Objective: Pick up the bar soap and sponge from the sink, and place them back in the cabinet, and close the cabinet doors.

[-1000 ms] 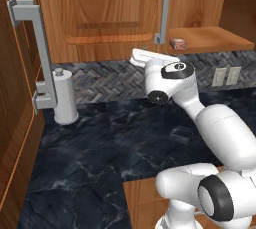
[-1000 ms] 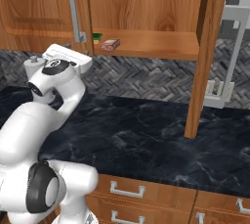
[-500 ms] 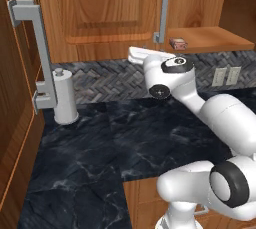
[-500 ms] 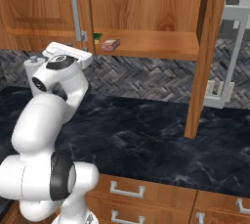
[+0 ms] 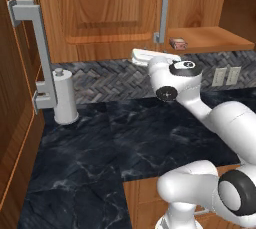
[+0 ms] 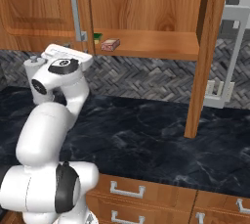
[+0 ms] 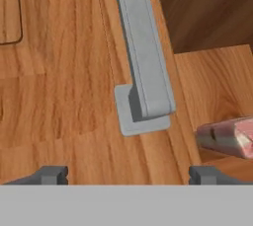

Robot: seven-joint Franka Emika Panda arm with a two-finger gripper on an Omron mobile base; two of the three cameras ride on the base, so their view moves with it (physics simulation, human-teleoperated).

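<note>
Backing off from the left door (image 7: 74, 72), the tool (image 7: 128, 174) has come slightly further from its grey handle (image 7: 143, 47) than half a second ago: in the base views from then the white hand sat a little higher and closer to the cabinet (image 6: 146, 3), and it now sits just beneath the handle's lower mount. In the hand view the two dark tips stand wide apart with nothing between them, the handle's foot just above the gap.

Soap (image 6: 110, 44) lies on the shelf (image 6: 156, 47), close to the left door's edge; its pink end also shows at the right of the hand view (image 7: 232, 138). A sliver of green just left of it in the right base view (image 6: 97, 36) is likely the sponge, though too little shows to be sure. Both seem to be put away, so what remains is, by my reading, shutting the doors. The left one looks nearly shut already; the right door (image 6: 205, 56) stands swung out toward the camera.

A roll holder (image 5: 64, 98) stands on the dark marble countertop (image 5: 125, 143) by the wall. No brand, label or writing can be read anywhere.
</note>
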